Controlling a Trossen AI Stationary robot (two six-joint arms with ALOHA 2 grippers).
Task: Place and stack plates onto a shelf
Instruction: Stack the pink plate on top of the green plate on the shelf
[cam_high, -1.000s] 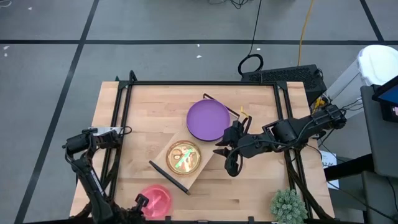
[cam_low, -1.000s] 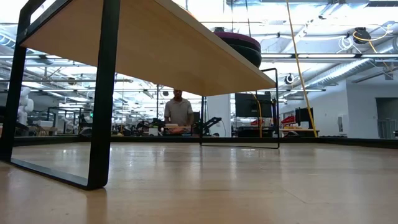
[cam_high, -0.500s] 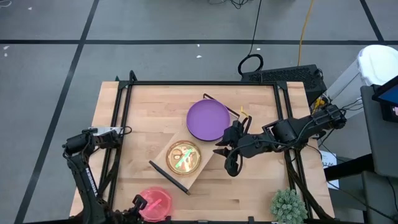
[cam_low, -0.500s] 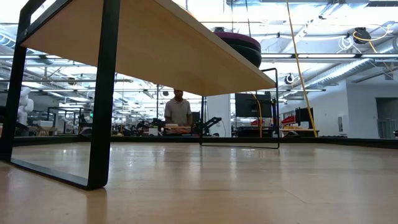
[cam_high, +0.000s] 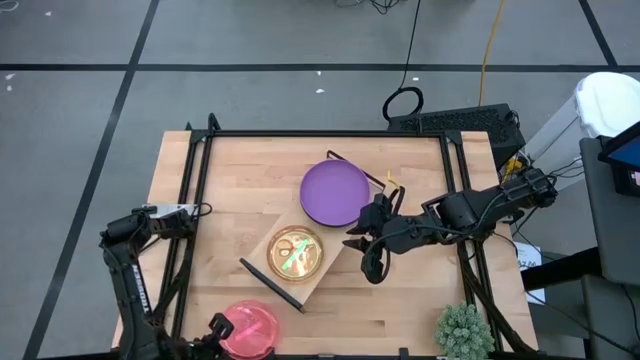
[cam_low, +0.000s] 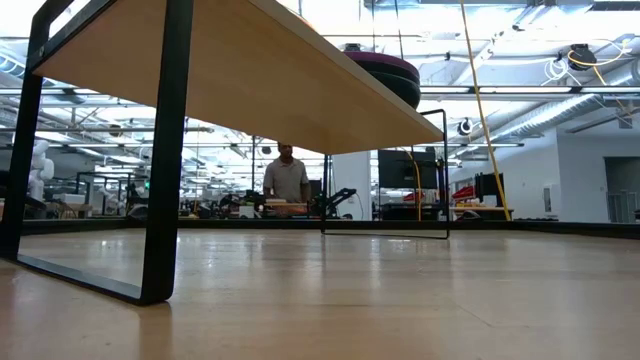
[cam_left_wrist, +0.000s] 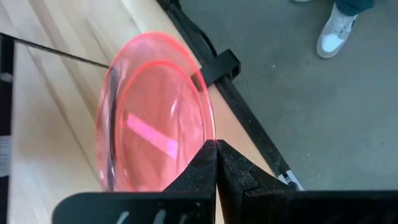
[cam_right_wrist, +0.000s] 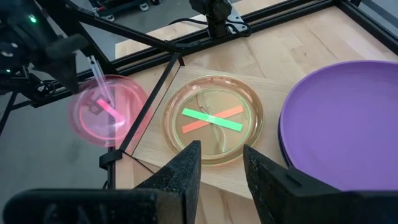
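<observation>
One translucent pink plate (cam_left_wrist: 155, 118), apparently tilted, sits pinched at its rim in the closed left gripper (cam_left_wrist: 216, 149).

The left gripper (cam_high: 214, 328) now sits a little more toward the table's near left corner than one second before, and lower in the high view. The pink plate (cam_high: 248, 329) goes with it: its rim is pinched between the closed fingers (cam_left_wrist: 200, 169), and it now lies closer to the near edge of the table (cam_high: 240, 175), with part of it reaching past that edge. The left arm's upper link is also shifted, it points more straight toward the near edge than before. The movement is small from each earlier picture to the next
</observation>
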